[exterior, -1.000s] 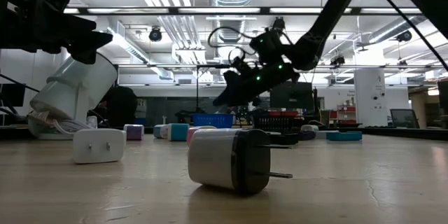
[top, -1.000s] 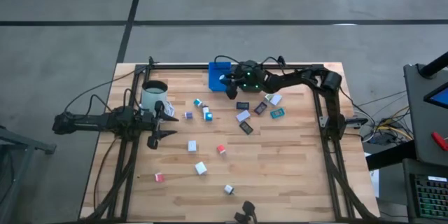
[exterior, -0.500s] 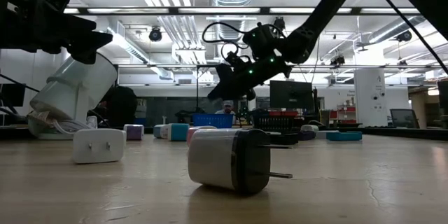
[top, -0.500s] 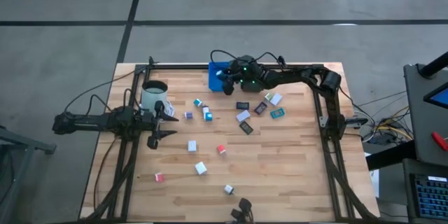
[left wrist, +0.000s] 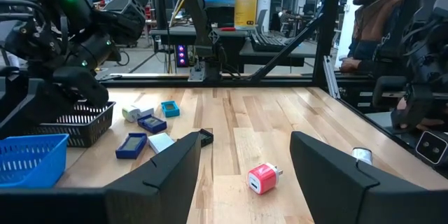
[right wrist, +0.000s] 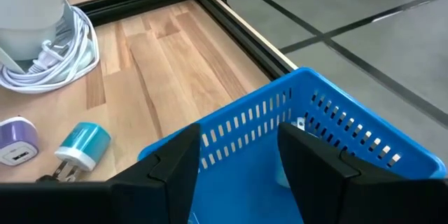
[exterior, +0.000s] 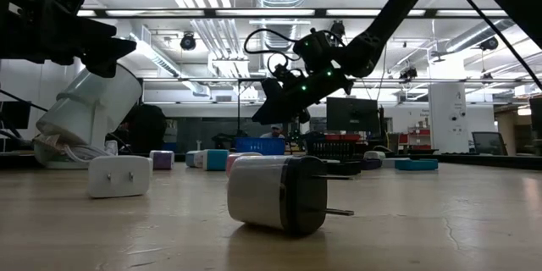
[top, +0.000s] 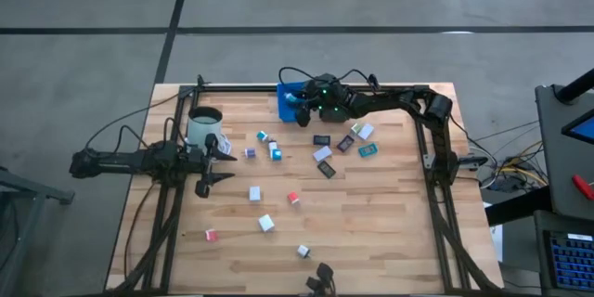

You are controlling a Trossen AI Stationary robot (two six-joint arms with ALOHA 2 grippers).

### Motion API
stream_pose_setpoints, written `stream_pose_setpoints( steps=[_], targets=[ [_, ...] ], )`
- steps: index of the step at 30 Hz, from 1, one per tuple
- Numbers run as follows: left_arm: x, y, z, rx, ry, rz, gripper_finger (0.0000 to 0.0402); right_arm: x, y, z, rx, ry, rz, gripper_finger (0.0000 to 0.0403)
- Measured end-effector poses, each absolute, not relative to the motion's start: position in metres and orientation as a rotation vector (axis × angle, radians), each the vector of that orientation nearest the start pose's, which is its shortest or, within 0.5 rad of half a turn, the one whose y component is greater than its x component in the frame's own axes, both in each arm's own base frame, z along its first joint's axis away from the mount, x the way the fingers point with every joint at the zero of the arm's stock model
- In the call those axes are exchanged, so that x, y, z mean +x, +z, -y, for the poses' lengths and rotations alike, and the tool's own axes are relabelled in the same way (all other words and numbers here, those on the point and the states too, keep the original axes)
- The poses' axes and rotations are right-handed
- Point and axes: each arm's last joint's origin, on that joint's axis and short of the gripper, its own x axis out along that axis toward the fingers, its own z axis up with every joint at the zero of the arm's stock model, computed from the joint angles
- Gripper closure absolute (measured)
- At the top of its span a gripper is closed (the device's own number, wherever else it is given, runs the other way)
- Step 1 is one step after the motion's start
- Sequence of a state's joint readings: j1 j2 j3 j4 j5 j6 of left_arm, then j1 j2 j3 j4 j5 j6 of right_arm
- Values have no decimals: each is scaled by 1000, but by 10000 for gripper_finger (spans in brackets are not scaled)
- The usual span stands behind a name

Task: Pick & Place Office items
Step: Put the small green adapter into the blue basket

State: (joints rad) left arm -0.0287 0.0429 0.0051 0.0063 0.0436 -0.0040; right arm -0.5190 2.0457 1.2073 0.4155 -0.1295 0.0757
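Note:
Several small office items lie scattered on the wooden table point(top: 390, 223): white cubes point(top: 254, 193), red cubes point(top: 293, 198), a blue-white one point(top: 275, 150), and flat black point(top: 321, 139), white point(top: 323, 154), purple point(top: 345, 144) and teal point(top: 368, 150) pieces. My right gripper point(top: 302, 108) is open and empty above the blue bin point(top: 288, 100) at the far edge. Its wrist view point(right wrist: 238, 147) looks down into the bin point(right wrist: 350, 147). My left gripper point(top: 219, 161) is open and empty beside the white mug point(top: 204, 126). A red cube point(left wrist: 262, 179) lies ahead of it.
A black mesh bin point(left wrist: 77, 122) stands next to the blue bin point(left wrist: 28, 161). A white cable point(right wrist: 63, 49) is coiled at the mug's foot. Black rails point(top: 436, 176) frame the table. A person point(left wrist: 374, 14) sits beyond the table's right side.
My right gripper has shifted a little sideways and slightly up, staying above the blue bin, and is still moving slowly.

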Motion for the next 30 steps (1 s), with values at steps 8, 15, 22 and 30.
stream_pose_setpoints(
  steps=[8, 15, 22, 30],
  targets=[
    [100, 162, 4, -4, -72, -32, 174, 384, 175, 215, 190, -387, -342, 228],
    [100, 163, 4, -4, -72, -31, 174, 375, 195, 210, 176, -381, -403, 229],
    [100, 163, 4, -4, -72, -31, 174, 335, 225, 195, 186, -465, -703, 237],
    [100, 163, 4, -4, -72, -31, 174, 293, 251, 170, 358, -515, -909, 240]
  ],
)
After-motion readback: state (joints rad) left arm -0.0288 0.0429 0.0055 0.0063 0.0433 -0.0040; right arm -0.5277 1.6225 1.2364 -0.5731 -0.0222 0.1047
